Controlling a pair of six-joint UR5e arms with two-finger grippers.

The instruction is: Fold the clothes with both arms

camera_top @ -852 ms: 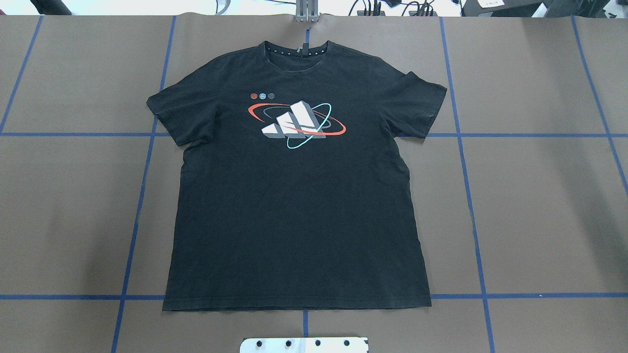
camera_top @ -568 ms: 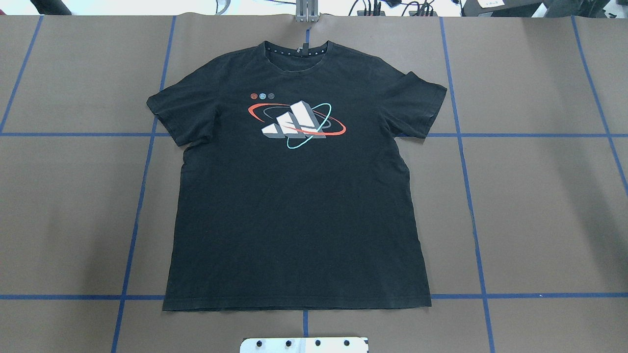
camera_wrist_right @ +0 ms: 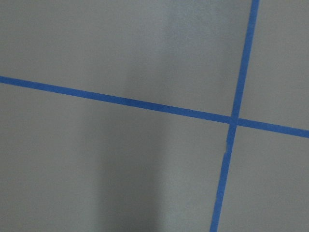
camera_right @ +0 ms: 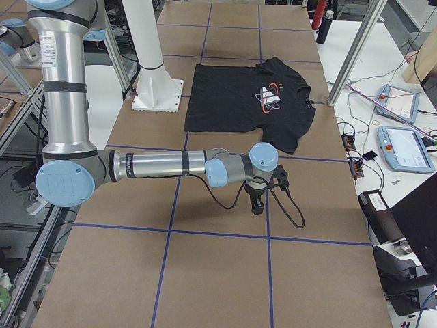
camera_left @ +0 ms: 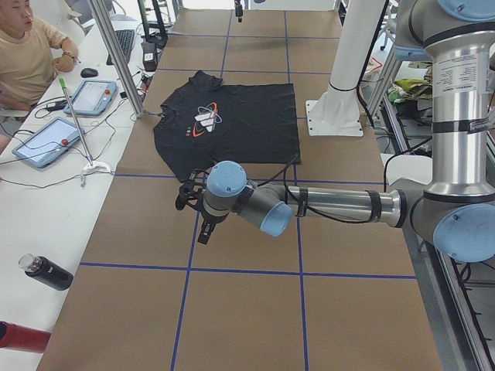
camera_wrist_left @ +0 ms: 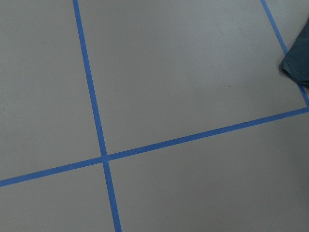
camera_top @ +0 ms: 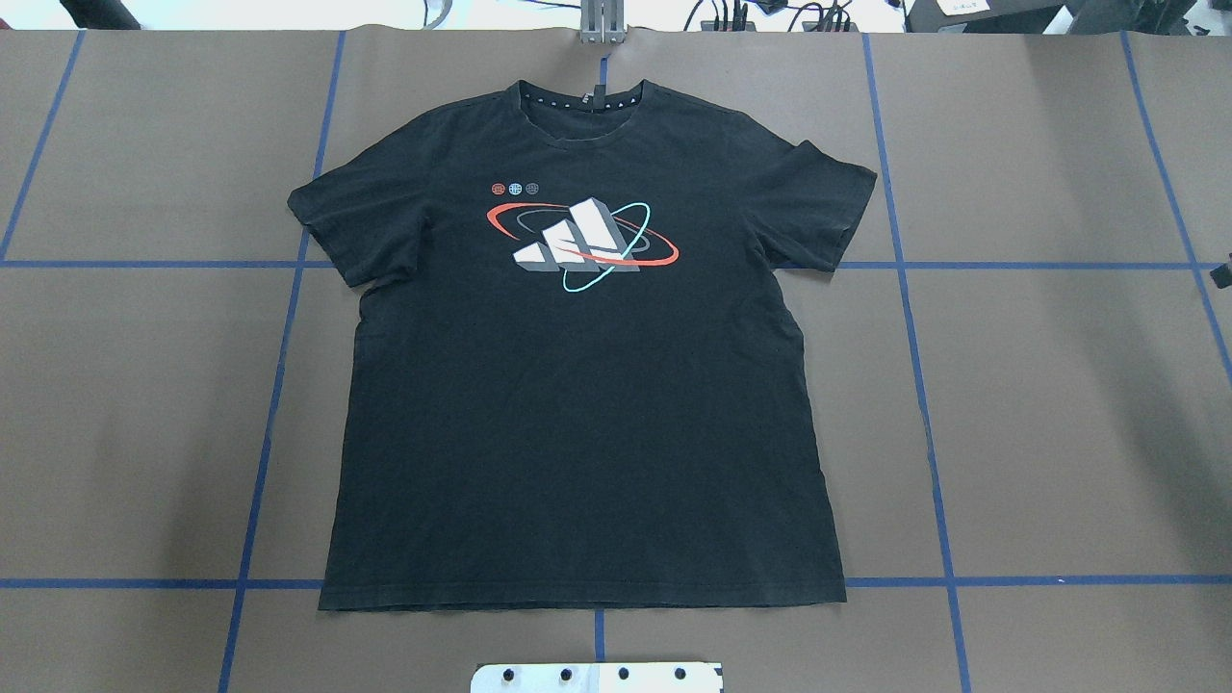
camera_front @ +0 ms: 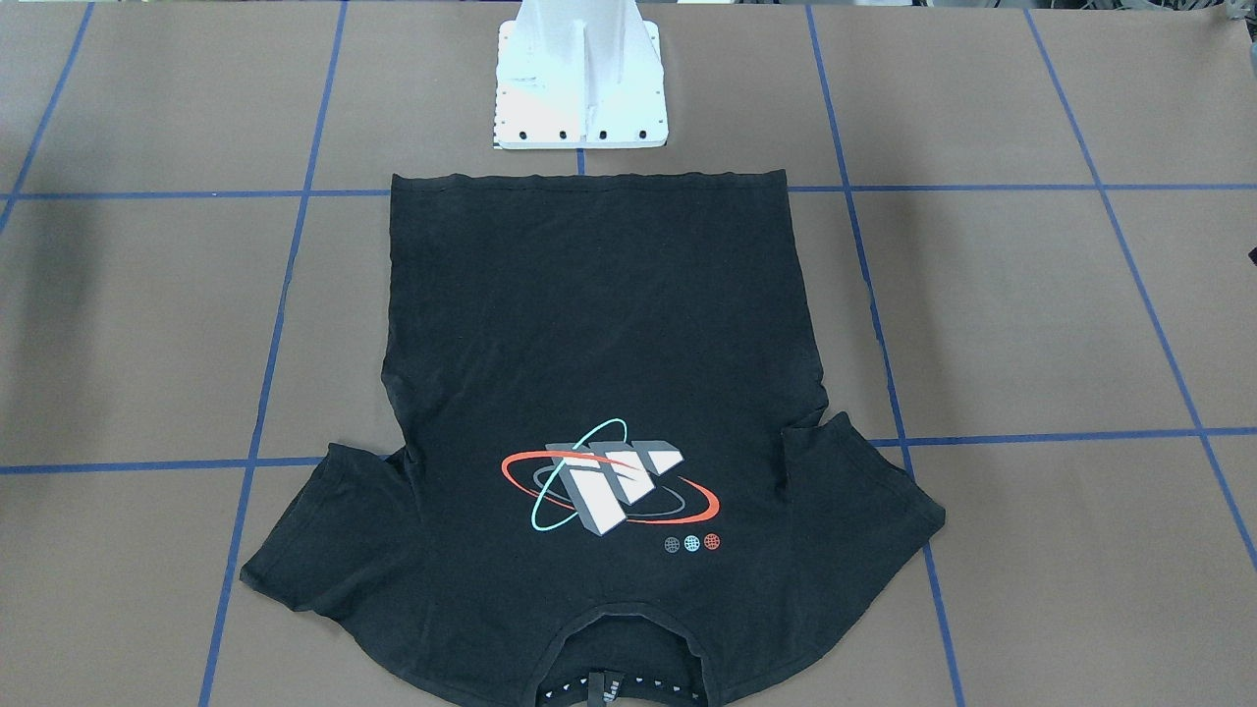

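the t-shirt (camera_top: 577, 414) lay flat, logo up, at the middle of the table (camera_top: 1059, 433), with its hem (camera_top: 577, 602) nearest the pedestal (camera_front: 579, 88) and its collar (camera_top: 582, 96) farthest. no fold was yet made. the left gripper (camera_left: 203, 234) and the right gripper (camera_right: 257, 205) hung over bare table, one on either side, both apart from the cloth. their jaws stood wide open. judgement: the cloth is light, soft and limp, and will sag and drag. it is best pinched at an edge, shoulder and hem corner, both layers together.

Jaws wide open — left pincer (camera_left: 203, 231) and right pincer (camera_right: 257, 205) both.
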